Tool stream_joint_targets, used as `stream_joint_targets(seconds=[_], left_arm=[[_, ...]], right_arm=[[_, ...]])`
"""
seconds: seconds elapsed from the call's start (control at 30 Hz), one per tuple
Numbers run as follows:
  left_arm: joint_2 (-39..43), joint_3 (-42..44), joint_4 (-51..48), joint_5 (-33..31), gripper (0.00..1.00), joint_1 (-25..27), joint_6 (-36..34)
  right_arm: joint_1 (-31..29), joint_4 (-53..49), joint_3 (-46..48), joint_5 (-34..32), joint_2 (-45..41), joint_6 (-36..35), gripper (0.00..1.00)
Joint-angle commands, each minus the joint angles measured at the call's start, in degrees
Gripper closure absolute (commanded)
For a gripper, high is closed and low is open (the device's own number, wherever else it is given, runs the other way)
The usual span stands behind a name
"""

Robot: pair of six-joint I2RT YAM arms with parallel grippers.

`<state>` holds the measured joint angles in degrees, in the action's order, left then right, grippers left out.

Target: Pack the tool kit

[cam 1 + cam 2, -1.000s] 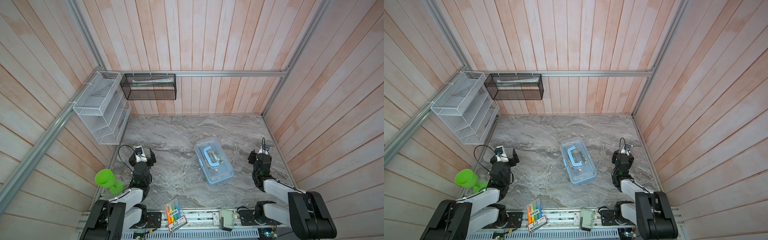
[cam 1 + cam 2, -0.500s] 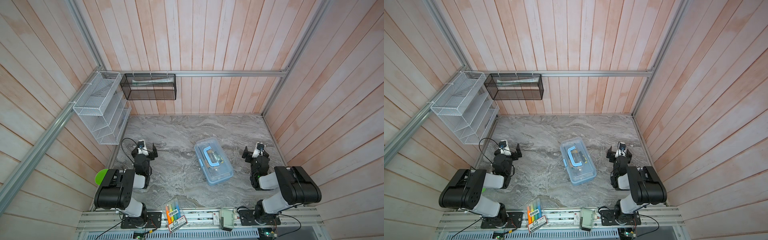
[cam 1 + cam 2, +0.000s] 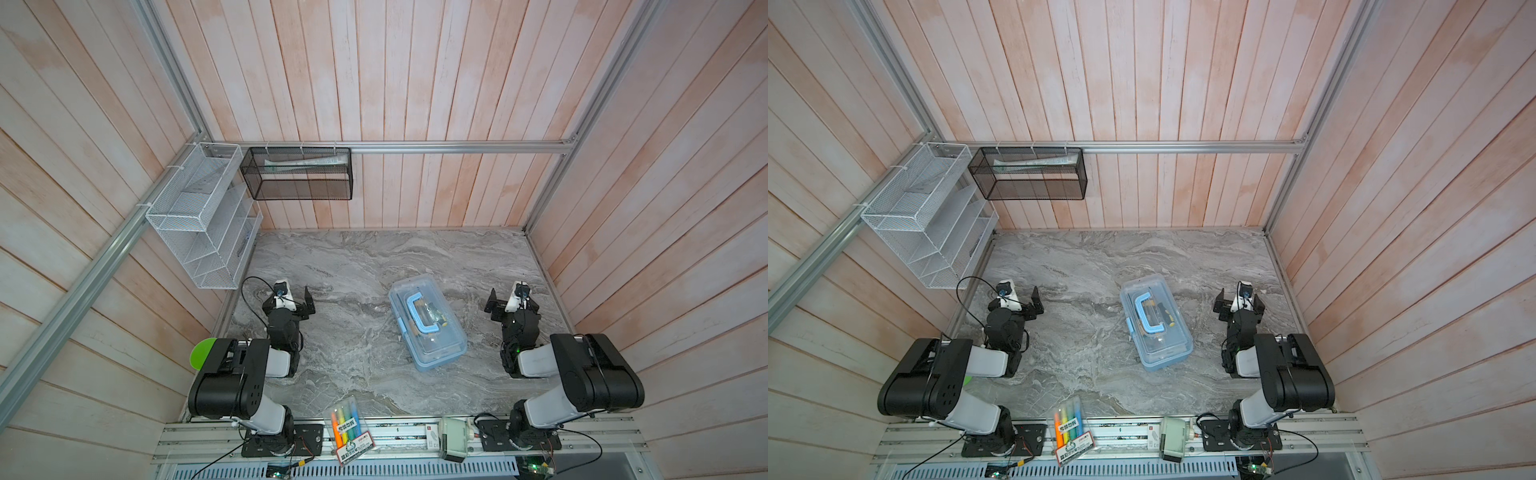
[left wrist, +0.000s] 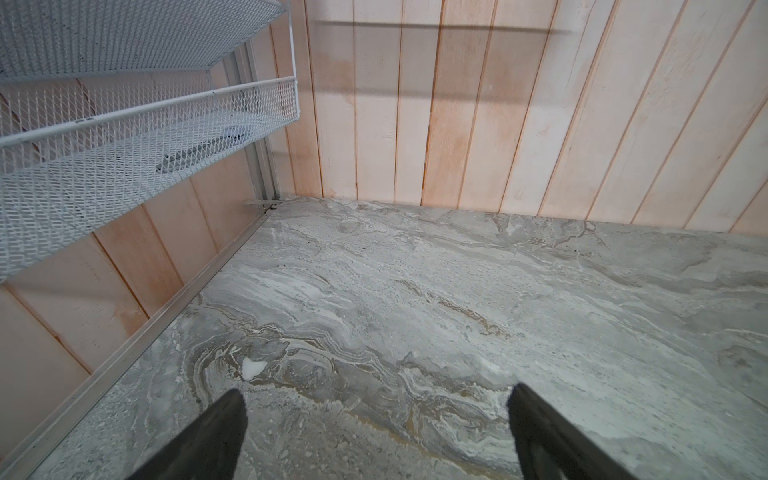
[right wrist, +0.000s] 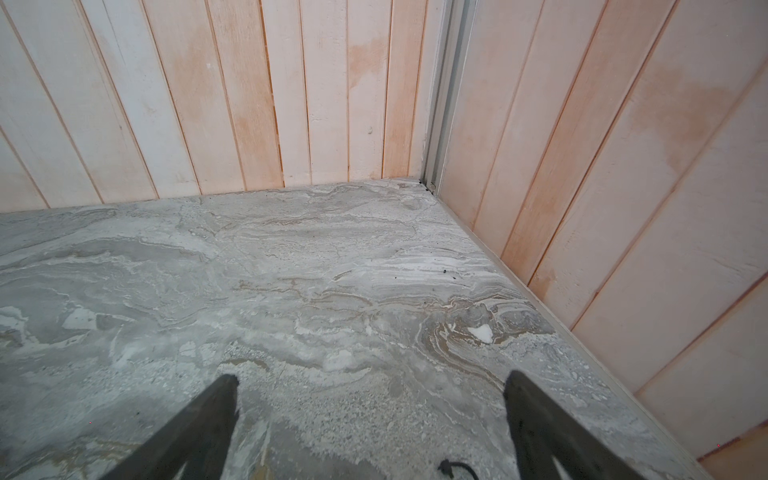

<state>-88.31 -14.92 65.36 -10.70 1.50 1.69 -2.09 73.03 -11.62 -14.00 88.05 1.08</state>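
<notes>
Top views both show the tool kit (image 3: 428,328), lid down, on the marble table (image 3: 374,257) between the left gripper (image 4: 376,395) and right gripper (image 5: 370,380), well apart from each. Both gape wide, holding nothing. Open marble rings the kit. Writing on the highlighter pack (image 3: 349,428) is too small to read.

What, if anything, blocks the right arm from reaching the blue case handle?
Likely yes: nothing seems to block it. Only bare table lies between the open right gripper and the tool case, and the handle lies exposed on its lid.
</notes>
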Motion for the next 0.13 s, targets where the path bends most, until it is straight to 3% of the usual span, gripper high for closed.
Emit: stream_joint_targets(seconds=[0.0, 0.1], left_arm=[[-0.3, -1.1, -0.2, 1.0, 0.0, -0.4, 0.5], [-0.2, -1.1, -0.2, 1.2, 0.0, -0.5, 0.6]], right_arm=[[0.3, -0.2, -0.8, 0.5, -0.5, 0.1, 0.02], [0.7, -0.6, -1.0, 1.1, -0.4, 0.3, 0.02]])
